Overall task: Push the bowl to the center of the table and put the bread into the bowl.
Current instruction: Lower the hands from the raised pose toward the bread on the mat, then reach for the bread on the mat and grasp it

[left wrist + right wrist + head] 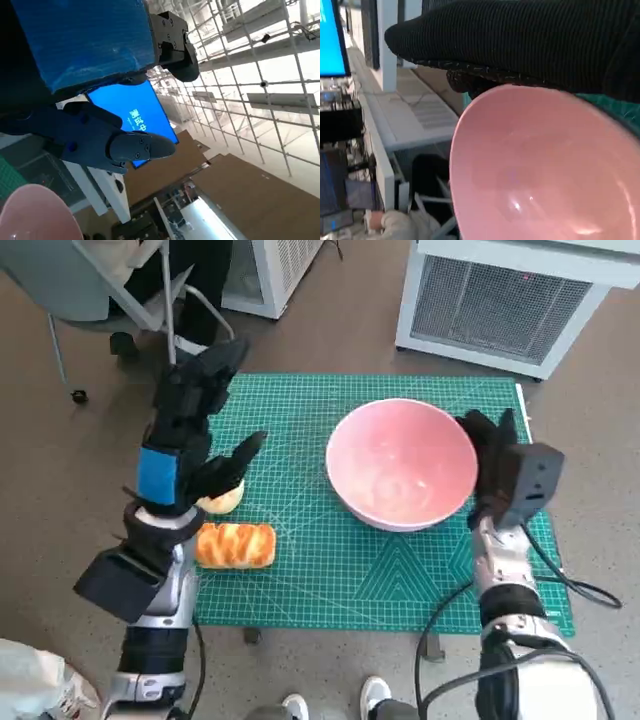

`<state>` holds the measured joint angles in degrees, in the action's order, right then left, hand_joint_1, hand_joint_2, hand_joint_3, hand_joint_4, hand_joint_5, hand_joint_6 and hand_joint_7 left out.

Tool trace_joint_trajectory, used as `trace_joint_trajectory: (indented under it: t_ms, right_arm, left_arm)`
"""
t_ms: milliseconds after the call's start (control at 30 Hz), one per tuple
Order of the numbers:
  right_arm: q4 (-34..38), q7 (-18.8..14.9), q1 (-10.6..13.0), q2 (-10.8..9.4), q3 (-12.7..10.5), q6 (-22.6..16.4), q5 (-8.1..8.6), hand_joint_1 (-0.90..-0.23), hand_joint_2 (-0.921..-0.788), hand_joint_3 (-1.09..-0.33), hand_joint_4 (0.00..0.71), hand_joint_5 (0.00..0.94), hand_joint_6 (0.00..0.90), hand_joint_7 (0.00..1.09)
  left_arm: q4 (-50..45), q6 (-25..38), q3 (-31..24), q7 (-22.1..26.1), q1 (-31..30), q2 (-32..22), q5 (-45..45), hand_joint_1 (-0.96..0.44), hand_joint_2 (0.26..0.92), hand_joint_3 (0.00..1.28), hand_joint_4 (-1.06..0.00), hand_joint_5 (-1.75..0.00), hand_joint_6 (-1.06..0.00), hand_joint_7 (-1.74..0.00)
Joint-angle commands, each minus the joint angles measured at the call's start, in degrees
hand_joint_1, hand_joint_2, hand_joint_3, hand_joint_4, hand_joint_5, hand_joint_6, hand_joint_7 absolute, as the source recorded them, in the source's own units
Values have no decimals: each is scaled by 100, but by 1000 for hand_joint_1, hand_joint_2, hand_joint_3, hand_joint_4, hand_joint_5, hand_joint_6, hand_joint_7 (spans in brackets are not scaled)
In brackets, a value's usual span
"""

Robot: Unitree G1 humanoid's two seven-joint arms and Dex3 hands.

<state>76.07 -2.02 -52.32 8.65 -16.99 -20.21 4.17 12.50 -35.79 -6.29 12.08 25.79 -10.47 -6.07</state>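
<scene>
Now bowl (402, 464) sits right of centre on surface (330, 570), right robot hand (497, 462) flat against its outer wall, gripping nothing. Left robot hand (195, 430) raised, fingers spread, empty. Bread (235, 545) near left edge. Bowl likely light, rigid, slides easily: push low. Bread soft: grip sides gently.

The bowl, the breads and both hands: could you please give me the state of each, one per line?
Bowl: upright, empty, on the green mat, right of its middle.
Bread loaf: lying on the mat, outside the bowl, not held.
Round bun: on the mat, partly hidden by the left hand.
Left hand: raised, fingers spread, holding nothing.
Right hand: against the bowl's right rim.
</scene>
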Motion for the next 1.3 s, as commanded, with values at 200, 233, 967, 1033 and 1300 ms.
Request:
trace_joint_trajectory:
  t_ms: [200,233,967,1033,1300]
  right_arm:
    - [119,-30,-213,-337,-75,343,2,-465,-921,-845,233,5,270,68]
    - [124,-21,-237,-355,-74,373,-9,-464,-921,-845,234,5,271,68]
    - [-109,-201,-520,-163,-220,-277,115,-473,-921,-854,215,0,273,53]
    - [-194,-363,-541,-142,-250,-560,176,-484,-921,-852,205,0,273,52]
    - [-713,-1672,-578,-143,-484,-1784,796,-521,-921,-817,201,6,285,58]
  left_arm:
    - [-181,23,-120,-200,-212,-88,190,-422,921,266,-394,-28,-213,-599]
    - [-180,15,-126,-219,-225,-91,210,-423,921,266,-394,-27,-215,-596]
    - [-573,-55,-260,121,-993,-897,482,-478,921,295,-405,-10,-214,-488]
    - [-652,33,-273,330,-1098,-1194,521,-486,921,304,-401,-6,-202,-458]
    - [-1262,858,-263,1124,-1495,-2358,920,-491,921,312,-367,-1,-199,-327]
